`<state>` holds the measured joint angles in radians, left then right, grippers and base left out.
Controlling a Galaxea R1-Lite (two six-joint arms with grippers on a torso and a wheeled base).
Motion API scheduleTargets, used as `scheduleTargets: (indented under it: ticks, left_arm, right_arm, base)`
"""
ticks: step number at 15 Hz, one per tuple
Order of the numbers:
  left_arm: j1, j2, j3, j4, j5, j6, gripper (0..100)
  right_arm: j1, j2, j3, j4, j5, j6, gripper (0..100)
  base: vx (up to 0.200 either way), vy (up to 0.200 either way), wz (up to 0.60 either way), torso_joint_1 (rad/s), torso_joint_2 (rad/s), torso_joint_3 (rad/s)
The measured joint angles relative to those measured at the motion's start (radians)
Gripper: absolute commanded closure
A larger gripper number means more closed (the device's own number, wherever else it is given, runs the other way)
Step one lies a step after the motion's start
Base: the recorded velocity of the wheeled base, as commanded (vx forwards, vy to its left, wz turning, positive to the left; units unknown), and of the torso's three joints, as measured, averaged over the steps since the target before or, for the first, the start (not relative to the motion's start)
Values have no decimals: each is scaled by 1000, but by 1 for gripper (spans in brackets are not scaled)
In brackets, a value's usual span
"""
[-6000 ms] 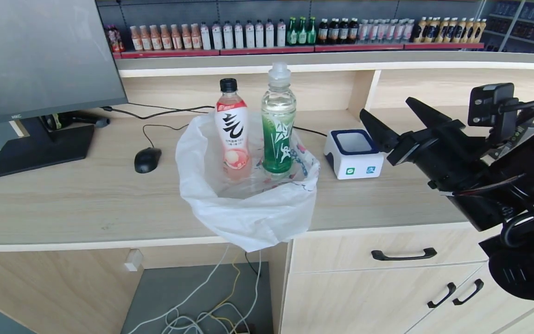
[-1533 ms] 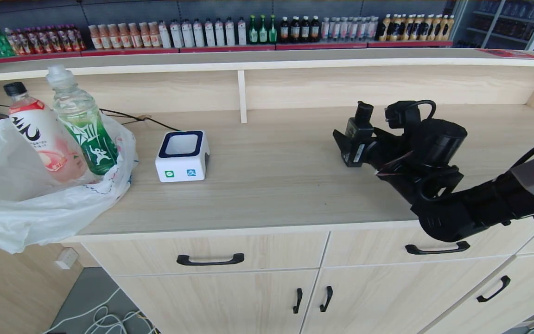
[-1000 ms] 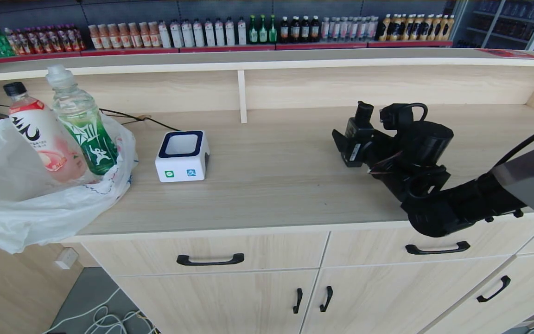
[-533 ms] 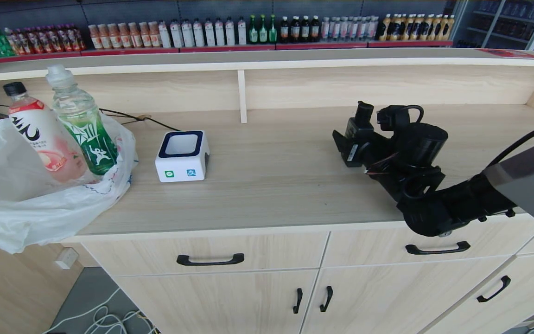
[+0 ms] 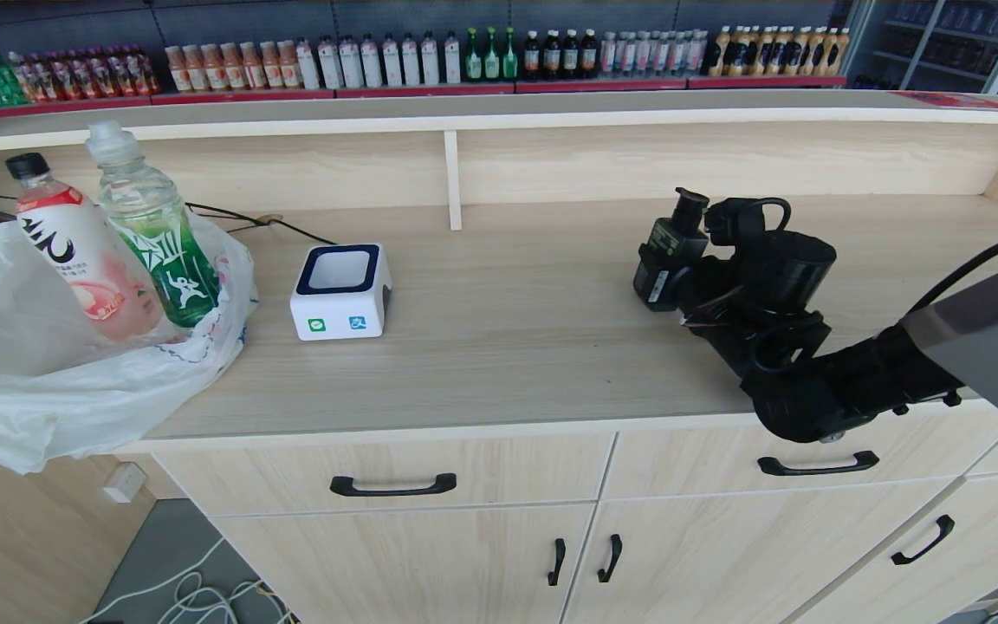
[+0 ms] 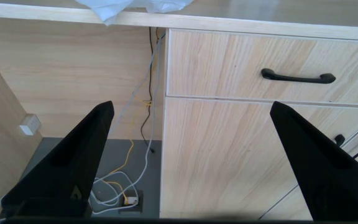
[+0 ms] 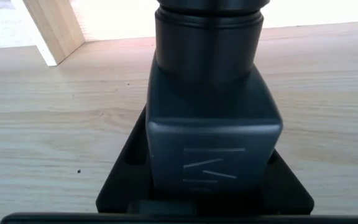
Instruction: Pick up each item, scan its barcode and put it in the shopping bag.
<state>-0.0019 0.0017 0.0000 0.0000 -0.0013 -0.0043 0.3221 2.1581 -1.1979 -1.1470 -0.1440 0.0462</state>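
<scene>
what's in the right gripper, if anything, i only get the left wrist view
observer: the right gripper is shut on a dark square bottle with a black cap, over the counter
operator: where's the scanner from there
observer: the white scanner sits on the counter to the robot's left of it, between it and the shopping bag
operator: anything in the bag
observer: two stand in it, a pink bottle and a green bottle

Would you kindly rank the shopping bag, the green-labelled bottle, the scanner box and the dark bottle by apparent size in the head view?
Largest first:
shopping bag
green-labelled bottle
scanner box
dark bottle, though partly hidden, so that last pair is unsure.
</scene>
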Motion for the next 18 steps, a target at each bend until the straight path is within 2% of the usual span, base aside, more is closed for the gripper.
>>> scheduleTargets:
  ticks: [7, 10, 12, 18]
  left_arm:
    - [0, 0, 0, 0, 0, 0, 0]
    - [0, 0, 0, 0, 0, 0, 0]
    - [0, 0, 0, 0, 0, 0, 0]
    - [1, 0, 0, 0, 0, 0, 0]
  right_arm:
    - [7, -32, 13, -7, 0, -13, 100]
    - [16, -108, 74, -10, 0, -32, 100]
    - [21, -170, 144, -17, 0, -37, 100]
    - [31, -499, 526, -51, 0, -62, 100]
  base:
    - [0, 0, 0, 0, 0, 0]
    - [0, 0, 0, 0, 0, 0]
    - [0, 0, 0, 0, 0, 0]
    - [0, 0, 0, 0, 0, 0]
